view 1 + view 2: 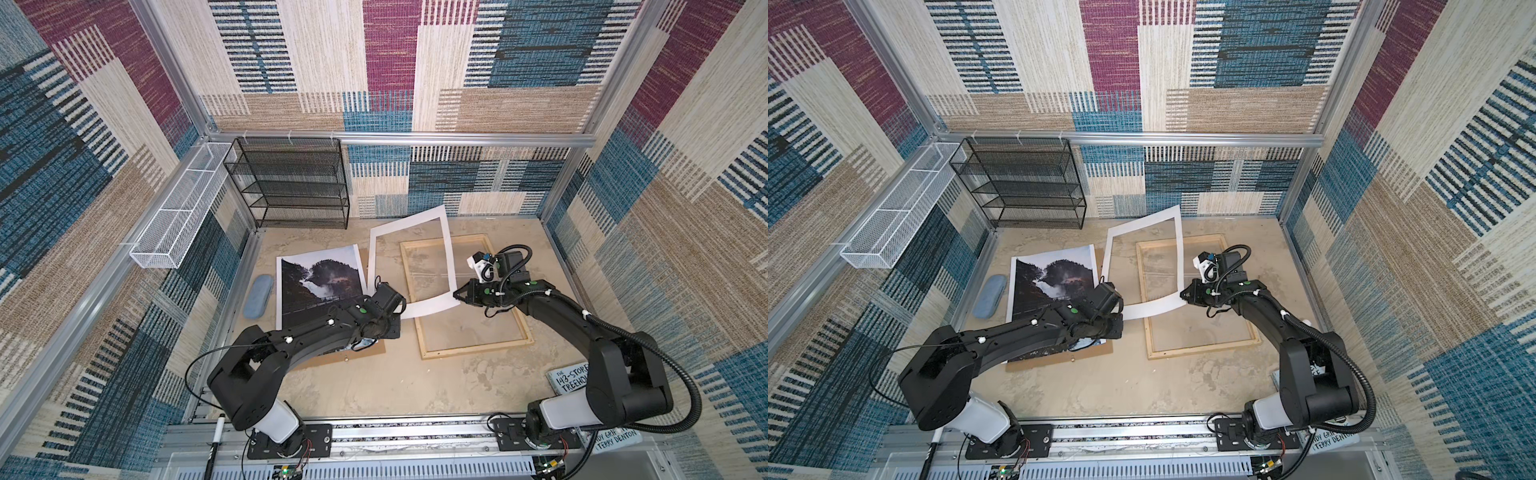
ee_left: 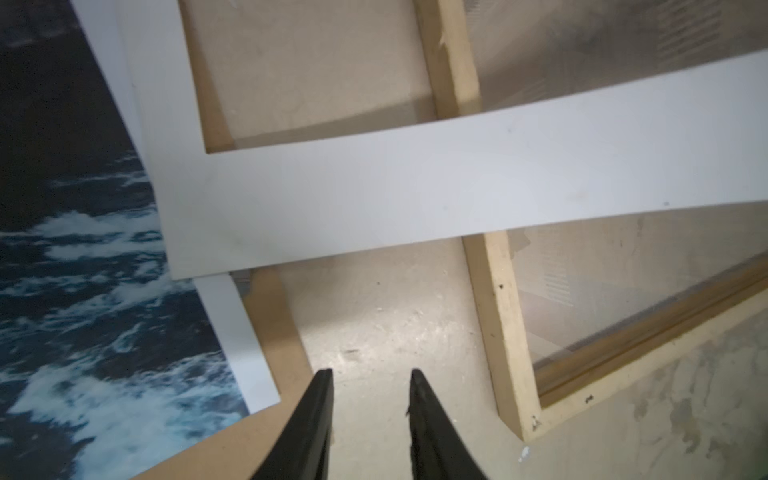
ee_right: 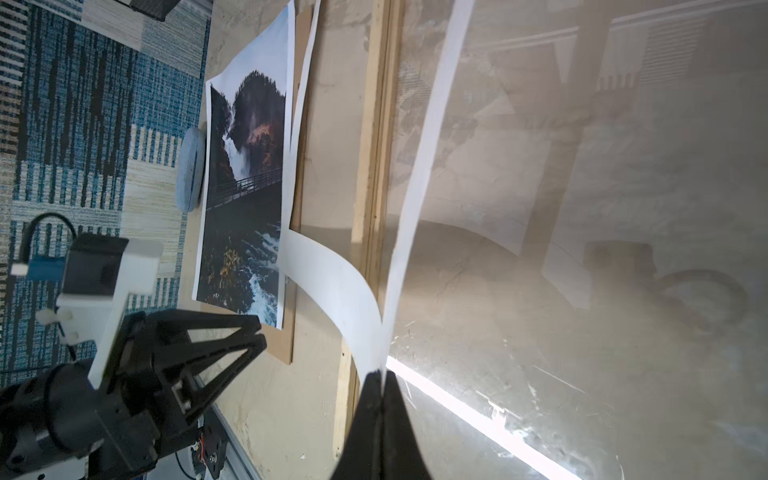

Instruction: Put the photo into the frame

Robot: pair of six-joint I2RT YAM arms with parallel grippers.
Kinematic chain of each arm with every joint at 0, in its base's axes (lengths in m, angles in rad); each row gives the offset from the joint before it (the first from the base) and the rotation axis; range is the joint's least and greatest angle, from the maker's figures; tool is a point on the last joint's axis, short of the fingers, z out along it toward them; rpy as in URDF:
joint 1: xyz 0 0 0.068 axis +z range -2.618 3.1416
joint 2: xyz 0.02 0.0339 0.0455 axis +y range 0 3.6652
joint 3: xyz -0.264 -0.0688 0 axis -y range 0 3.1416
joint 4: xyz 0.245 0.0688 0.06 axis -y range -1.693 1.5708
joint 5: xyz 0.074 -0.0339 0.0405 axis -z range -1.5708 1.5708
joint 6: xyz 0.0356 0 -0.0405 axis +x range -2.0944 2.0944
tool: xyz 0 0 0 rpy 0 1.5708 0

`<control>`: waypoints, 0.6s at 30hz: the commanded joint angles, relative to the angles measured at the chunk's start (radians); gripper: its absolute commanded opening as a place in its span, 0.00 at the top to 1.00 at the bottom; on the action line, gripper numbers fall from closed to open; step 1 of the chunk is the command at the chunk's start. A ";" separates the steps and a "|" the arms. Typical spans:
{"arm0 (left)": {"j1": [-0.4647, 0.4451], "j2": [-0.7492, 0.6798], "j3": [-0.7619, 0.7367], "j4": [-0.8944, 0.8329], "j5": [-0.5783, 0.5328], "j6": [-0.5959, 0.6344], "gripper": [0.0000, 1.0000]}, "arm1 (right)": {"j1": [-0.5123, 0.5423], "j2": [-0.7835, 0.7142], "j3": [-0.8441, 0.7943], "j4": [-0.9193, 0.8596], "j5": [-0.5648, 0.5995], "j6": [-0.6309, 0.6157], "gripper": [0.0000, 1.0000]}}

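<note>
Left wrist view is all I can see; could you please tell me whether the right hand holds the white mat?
Observer: Yes, the right hand is shut on the near corner of the white mat.
Operator: Does the mat lie flat?
Observer: No, it curves up toward that hand, above the frame.
Operator: What lies beyond the photo?
Observer: A blue-grey case, beside the photo, away from the frame.

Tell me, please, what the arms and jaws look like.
The left arm and right arm are black with white base segments and green dots; a ribbed black hose runs along the right; the jaws are slim, tapered, black.
</note>
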 commanded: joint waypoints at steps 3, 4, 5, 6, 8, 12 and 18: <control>-0.061 0.067 0.024 0.073 0.038 -0.051 0.64 | -0.013 0.018 0.014 0.015 -0.003 -0.031 1.00; -0.066 0.081 0.026 0.092 0.052 -0.049 0.64 | -0.015 0.016 0.012 0.015 -0.004 -0.034 1.00; -0.068 0.090 0.029 0.107 0.063 -0.048 0.65 | -0.015 0.013 0.009 0.015 -0.002 -0.034 1.00; -0.073 0.098 0.032 0.121 0.068 -0.042 0.65 | -0.016 0.010 0.004 0.017 -0.002 -0.032 1.00; -0.082 0.111 0.037 0.151 0.076 -0.021 0.65 | -0.019 0.003 -0.002 0.017 0.002 -0.031 1.00; -0.089 0.147 0.073 0.158 0.086 0.005 0.65 | -0.021 -0.005 -0.009 0.021 0.001 -0.027 1.00; -0.096 0.202 0.109 0.135 0.082 0.010 0.68 | -0.024 -0.014 -0.007 0.024 0.002 -0.025 1.00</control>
